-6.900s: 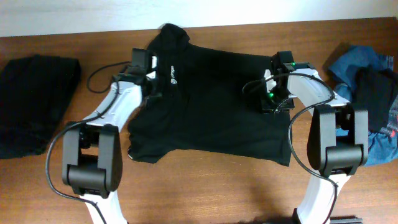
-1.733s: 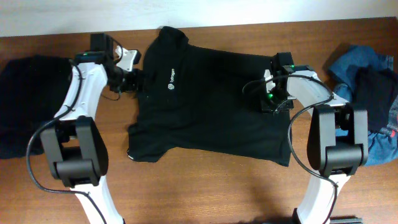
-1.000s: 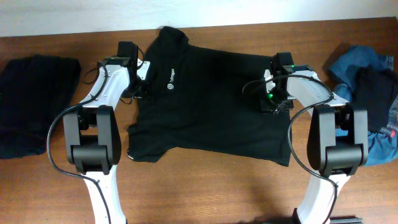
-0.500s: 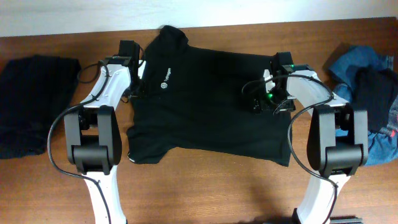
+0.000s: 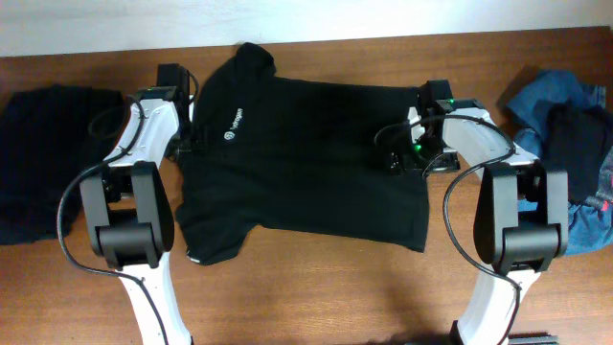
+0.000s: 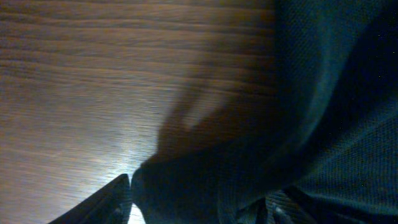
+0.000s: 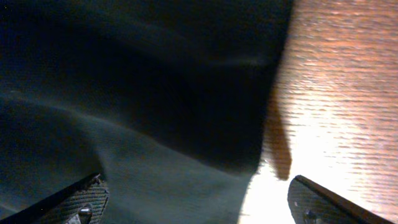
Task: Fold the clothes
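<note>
A black T-shirt (image 5: 306, 163) lies spread across the middle of the wooden counter (image 5: 316, 287). Its small white logo (image 5: 230, 137) sits toward the left side, and the fabric is mostly flat with a few soft ripples.

The left gripper (image 5: 184, 146) is down at the shirt's left edge, just left of the logo. In the left wrist view its fingers (image 6: 106, 202) stand apart with a dark fold of the shirt bunched between them, bare wood to the left. Whether they actually pinch the cloth I cannot tell.

The right gripper (image 5: 393, 161) is at the shirt's right edge, toward the far corner. In the right wrist view its fingers (image 7: 74, 199) are spread wide — the jaws are open and hold nothing. The shirt's edge lies on the counter between them, with lit wood showing to the right.

At the far left of the counter, well apart from the shirt, lies a dark folded garment (image 5: 48, 163). At the right end there is a crumpled blue denim piece (image 5: 541, 96) with another black garment (image 5: 579, 139) heaped on it, partly behind the right arm.
</note>
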